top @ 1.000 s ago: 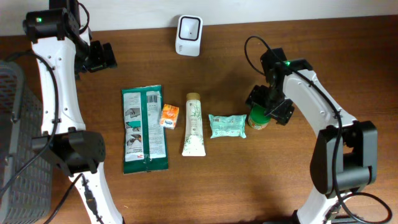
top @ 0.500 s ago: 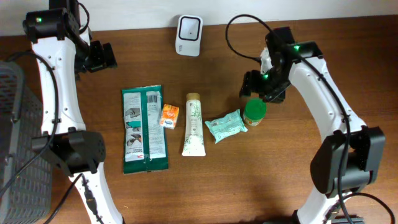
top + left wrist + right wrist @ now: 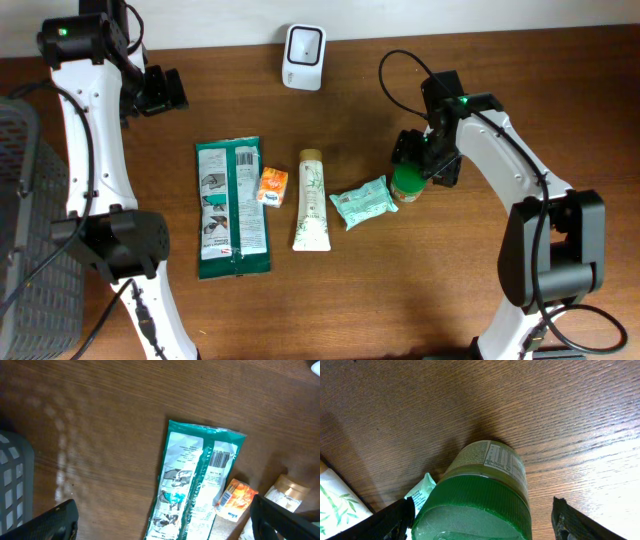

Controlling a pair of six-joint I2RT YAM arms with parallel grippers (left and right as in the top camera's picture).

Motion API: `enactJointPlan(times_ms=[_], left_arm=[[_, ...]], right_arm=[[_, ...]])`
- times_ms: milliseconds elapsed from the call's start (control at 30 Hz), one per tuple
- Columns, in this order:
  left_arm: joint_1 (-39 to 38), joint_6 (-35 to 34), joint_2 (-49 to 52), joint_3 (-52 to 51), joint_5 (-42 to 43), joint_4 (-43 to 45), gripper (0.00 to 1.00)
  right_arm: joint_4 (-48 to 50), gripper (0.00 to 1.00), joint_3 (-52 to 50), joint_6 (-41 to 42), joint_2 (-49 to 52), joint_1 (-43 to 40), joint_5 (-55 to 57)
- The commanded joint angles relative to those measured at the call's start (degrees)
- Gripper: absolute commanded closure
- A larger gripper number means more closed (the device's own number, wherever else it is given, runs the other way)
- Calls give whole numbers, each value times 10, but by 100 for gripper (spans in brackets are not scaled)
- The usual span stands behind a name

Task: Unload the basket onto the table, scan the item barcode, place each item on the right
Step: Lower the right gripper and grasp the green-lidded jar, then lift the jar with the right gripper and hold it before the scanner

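Squarely between parted jaws of right gripper (image 3: pixel 482 519), green-lidded jar (image 3: pixel 487 472)

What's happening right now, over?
Left gripper open, holding nothing. Right gripper open, straddling green-lidded jar, not gripping. Wipes pack close beside jar.

You are looking at a dark brown wood-grain table (image 3: pixel 400 290) that fills nearly the whole overhead view. A strip of pale wall (image 3: pixel 520 12) runs along its far edge. A grey mesh basket (image 3: pixel 22 210) sits at the left edge. Bright glare (image 3: pixel 605 472) washes the wood in the right wrist view, and fainter patches show in the left wrist view.
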Motion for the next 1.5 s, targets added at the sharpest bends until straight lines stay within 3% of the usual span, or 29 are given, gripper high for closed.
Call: enactJointPlan(times_ms=[0,233,467,500,633,700,767,900,1133,1167,1267,1367,1467], left_arm=[[3,-1,-4,9,6,-1,1],[3,-1,-4,9,6,-1,1],[3,-1,-4,9,6,-1,1],[3,-1,-4,9,6,-1,0],[3,-1,-4,9,6,-1,1],[3,-1,-4,9,6,-1,1],[3,-1,-4,9,6,-1,0],[3,-1,-4,9,6,-1,1],[3,-1,-4,9,6,-1,1],[3,-1,-4,9,6,-1,1],[3,-1,-4,9,6,-1,1],[3,-1,-4,9,6,-1,1],[3,-1,-4,9,6,-1,1]], right_arm=[[0,19,-20,16,2,-3,1],[7,31,-43,32,2,-4,-13],[-68,44,47,-27,2,-5,-23],[-79,44,62,-35,2,-5,-41],[-53,47,117,-55,2,-5,-281],[-5,50,118,61,2,-5,-400],[2,65,118,195,2,-5,-449],[2,66,118,287,2,-5,-572],[24,66,118,275,2,-3,-574],[54,65,118,227,2,0,-560],[71,60,118,-28,2,14,-481],[57,60,118,-59,2,15,-281],[54,60,147,-59,2,16,-190]])
